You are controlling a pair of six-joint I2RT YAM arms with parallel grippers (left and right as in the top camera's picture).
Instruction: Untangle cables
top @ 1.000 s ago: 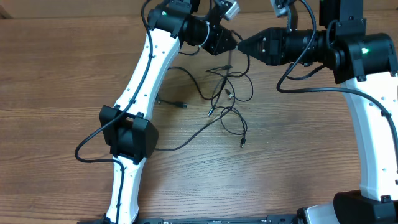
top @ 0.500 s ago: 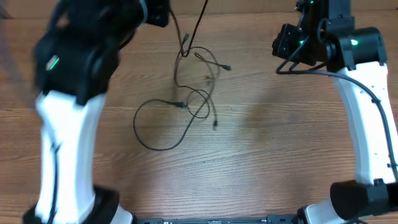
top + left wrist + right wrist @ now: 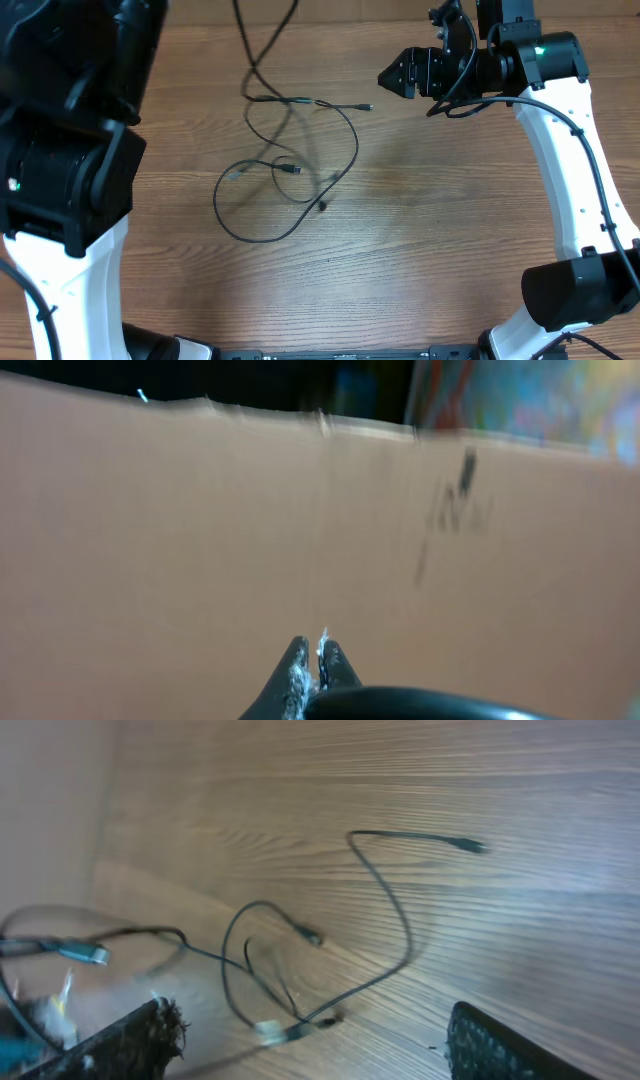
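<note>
Several thin black cables [image 3: 300, 170] lie in loose loops on the wooden table [image 3: 440, 250], one plug end [image 3: 365, 106] pointing right. A doubled strand [image 3: 247, 40] rises off the pile and leaves the top edge beside my raised left arm [image 3: 70, 150]. In the left wrist view my left gripper [image 3: 311, 650] is shut, with a faint thin line running up from its tips; the wall ahead is blurred. My right gripper [image 3: 395, 75] hangs open to the right of the cables, holding nothing. Its view shows the cables [image 3: 390, 910] beyond the open right gripper [image 3: 320, 1045].
My left arm is lifted close to the overhead camera and hides the table's left side. The right arm [image 3: 570, 150] runs down the right edge. A silver-tipped plug [image 3: 85, 953] lies at the left of the right wrist view.
My right gripper has opened, let go and come down lower. The left arm has swung up high with a strand, and the bundle has spread into wider loops.
</note>
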